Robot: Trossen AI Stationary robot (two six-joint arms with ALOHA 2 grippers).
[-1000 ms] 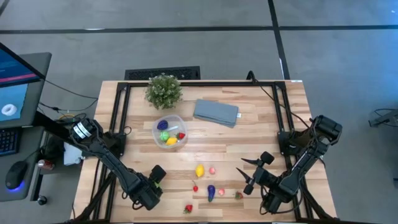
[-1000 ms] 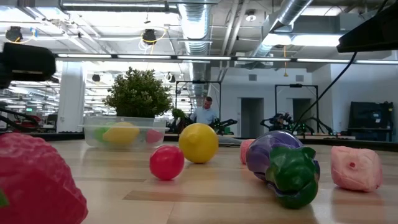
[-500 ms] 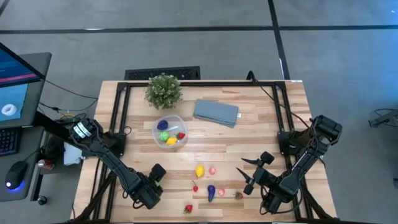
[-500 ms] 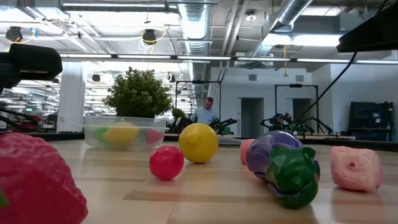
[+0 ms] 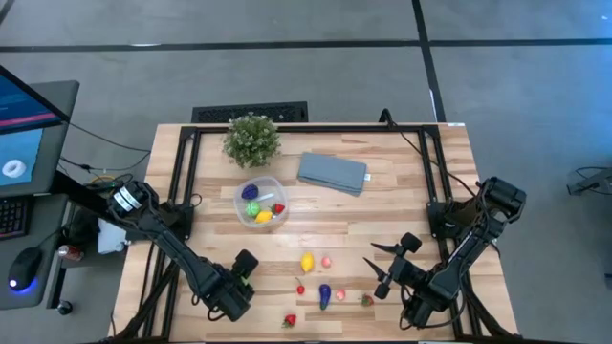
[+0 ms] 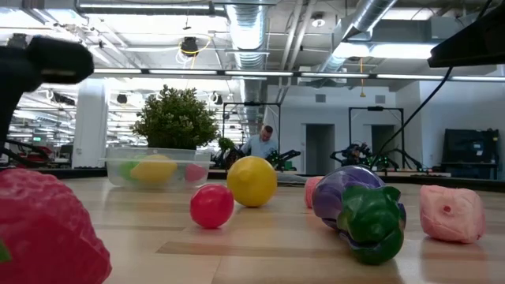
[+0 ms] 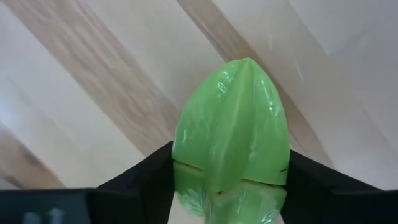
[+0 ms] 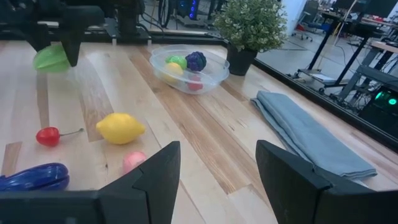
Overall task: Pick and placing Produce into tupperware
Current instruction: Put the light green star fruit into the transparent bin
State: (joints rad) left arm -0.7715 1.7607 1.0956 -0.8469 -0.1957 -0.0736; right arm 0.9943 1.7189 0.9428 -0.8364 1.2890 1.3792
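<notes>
A green produce piece (image 7: pixel 230 140) is being clasped by the left gripper (image 5: pixel 243 278) above the table (image 5: pixel 382 215), while the right gripper (image 5: pixel 385 268) is being held spread apart.

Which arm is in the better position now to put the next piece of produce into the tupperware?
Probably the left. The left gripper is shut on a green toy fruit, lifted above the table, and the tupperware lies on its side. The right gripper is open and empty beside the remaining produce.

Tupperware (image 5: pixel 260 202) holds produce — more pieces (image 5: pixel 307 262) lie nearby.
</notes>
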